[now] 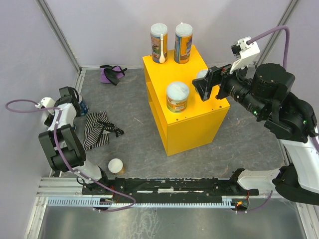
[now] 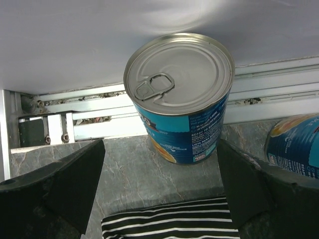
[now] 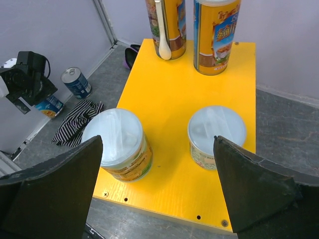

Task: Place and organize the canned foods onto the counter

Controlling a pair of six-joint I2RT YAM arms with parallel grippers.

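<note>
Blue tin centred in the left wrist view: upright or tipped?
Upright. The blue tin stands on its base on the grey floor, silver pull-tab lid facing up.

Grey marbled floor [image 1: 134,107], lilac walls [image 1: 99,30]

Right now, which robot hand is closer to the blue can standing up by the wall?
Left. The left gripper faces the blue can, jaws open, just short of it. The right gripper hovers over the yellow counter, far away.

Four cans [image 3: 119,144] on counter [image 3: 174,84], two tins [image 3: 76,82] left
</note>
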